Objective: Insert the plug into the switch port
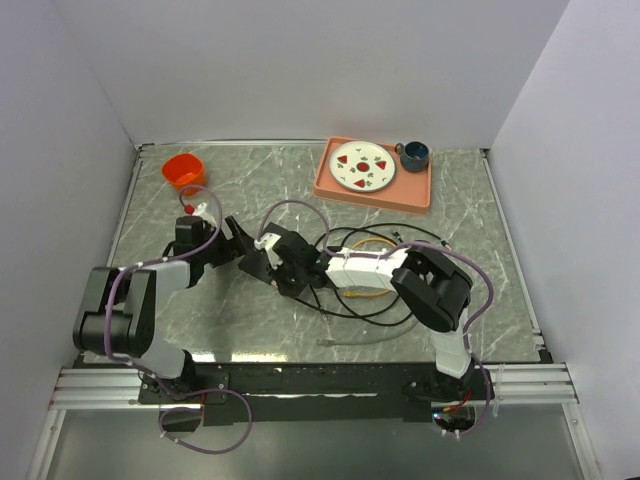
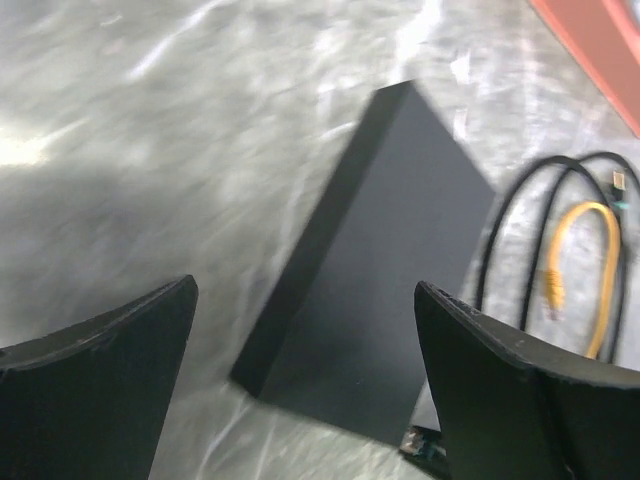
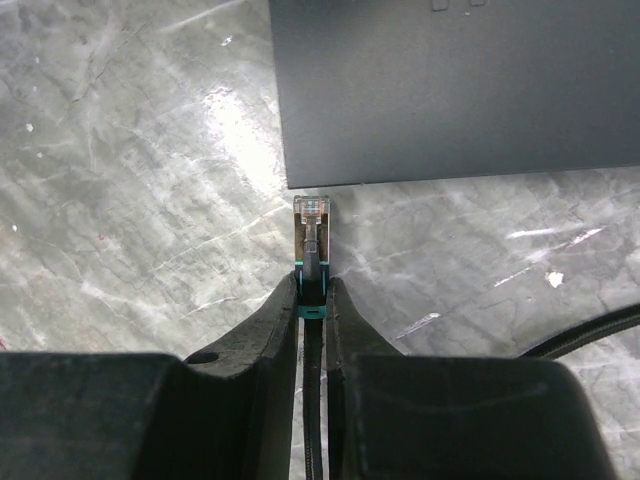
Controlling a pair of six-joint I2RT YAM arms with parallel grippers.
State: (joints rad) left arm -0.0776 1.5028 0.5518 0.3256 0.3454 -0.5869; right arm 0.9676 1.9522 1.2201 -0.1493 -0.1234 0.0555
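**One plug held right at the edge of the black box**

There is one plug (image 3: 312, 215) in the right tool. It is small and see-through, with a blue-green bit behind it and a black cable (image 3: 313, 420) running back from it. The right tool (image 3: 312, 300) is squeezed shut on it, just behind the see-through tip. The tip points at the flat black box (image 3: 460, 90) and is very near the box's narrow side, close to one corner. I cannot tell if they touch. The port itself does not show in any view.

There is one black box, and it lies flat on the gray table (image 1: 480, 300), between the two tools.

The left tool (image 2: 305, 290) has its two fingers wide apart. It holds nothing. The box lies below it, in the gap between the fingers.

The left wrist view shows things the right wrist view does not: one yellow cable (image 2: 590, 260) bent like a hoop, with loops of black cable around it, all lying beside the box.

Only the top view shows the far side of the table. There sits one pink tray (image 1: 420, 195) with one white plate (image 1: 363, 166) and one dark cup (image 1: 414, 154) on it. The plate has red shapes on it. One orange bowl (image 1: 183, 170) sits in the far left corner, well apart from the box.
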